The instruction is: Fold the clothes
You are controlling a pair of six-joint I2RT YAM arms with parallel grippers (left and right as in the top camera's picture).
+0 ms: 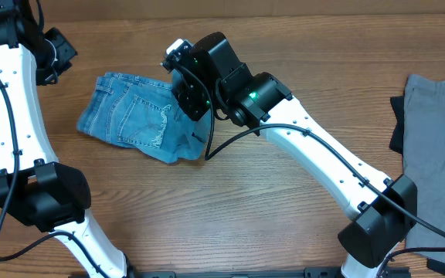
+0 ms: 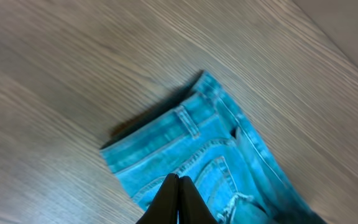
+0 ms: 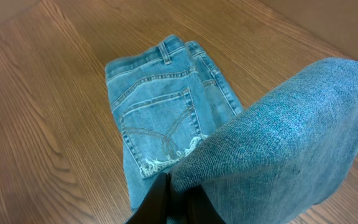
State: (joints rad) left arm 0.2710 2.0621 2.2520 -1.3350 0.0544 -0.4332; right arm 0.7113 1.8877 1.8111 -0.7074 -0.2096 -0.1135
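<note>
Overhead view shows the pair of light blue denim jeans [image 1: 130,116] lying as a short, already doubled packet on the brown wooden desk [image 1: 284,208], left of the middle. The right gripper [image 3: 169,200] hangs over the right end of this packet, and its arm crosses the desk from the lower right corner.

In the right wrist view its jaws are together, clamped on a fold of the denim. A broad flap of the cloth [image 3: 278,137] rises from them toward the camera. The flat part with the stitched back pocket [image 3: 160,134] and the waistband [image 3: 148,57] lies beyond it. I judge that the flap is held high so that it can pass over the flat part without dragging it. It can then land on the pocket side and make the packet shorter.

The left gripper [image 2: 178,198] is near the far left edge of the desk in the overhead view, apart from the jeans. In the left wrist view its jaws are together with nothing between them, and the waistband corner is seen below them. It is moving, probably to come in over the jeans. It could also press the waist end if the packet slides.

A grey cloth [image 1: 439,154] lies at the right edge of the desk, well apart from the jeans, and is probably waiting for its turn. The fold in hand looks like one of the last for the jeans.
</note>
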